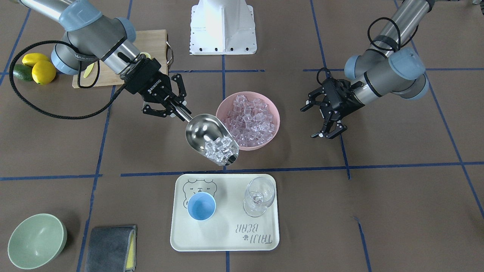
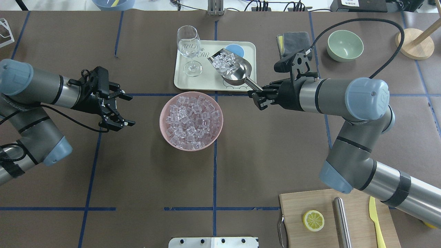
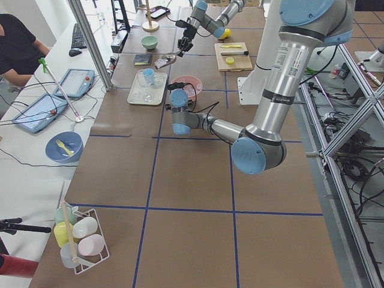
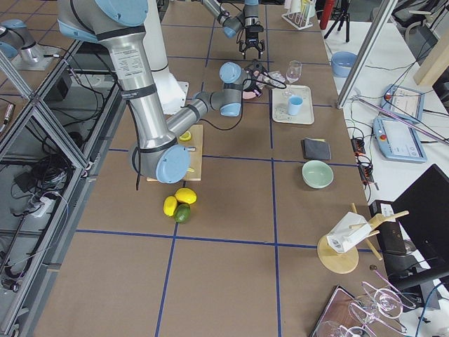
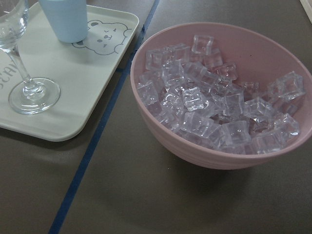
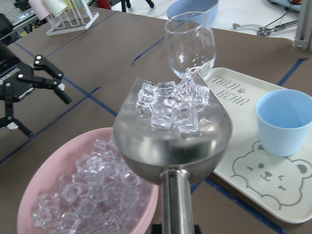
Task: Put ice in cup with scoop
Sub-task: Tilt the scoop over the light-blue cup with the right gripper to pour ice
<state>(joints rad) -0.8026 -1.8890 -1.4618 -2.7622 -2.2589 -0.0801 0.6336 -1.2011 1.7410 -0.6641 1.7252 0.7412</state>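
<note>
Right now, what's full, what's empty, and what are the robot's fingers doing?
scoop: lifted, loaded with ice
cup: upright on the tray, empty
pink bowl: full of ice
wine glass: upright on the tray
right fingers: shut on the scoop's handle
left fingers: open, holding nothing

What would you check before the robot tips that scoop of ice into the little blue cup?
1. Grip: the right hand is shut on the scoop handle. Ok.
2. Load: ice lies near the scoop's front lip. Ok.
3. Aim: in the right wrist view the cup sits beside the lip, not under it. Not ok.
4. The cup is upright and empty on the tray. Ok.
5. The wine glass stands apart from the cup. Ok.
6. The left hand is open and empty, on the pink bowl's other side. Ok.
</note>
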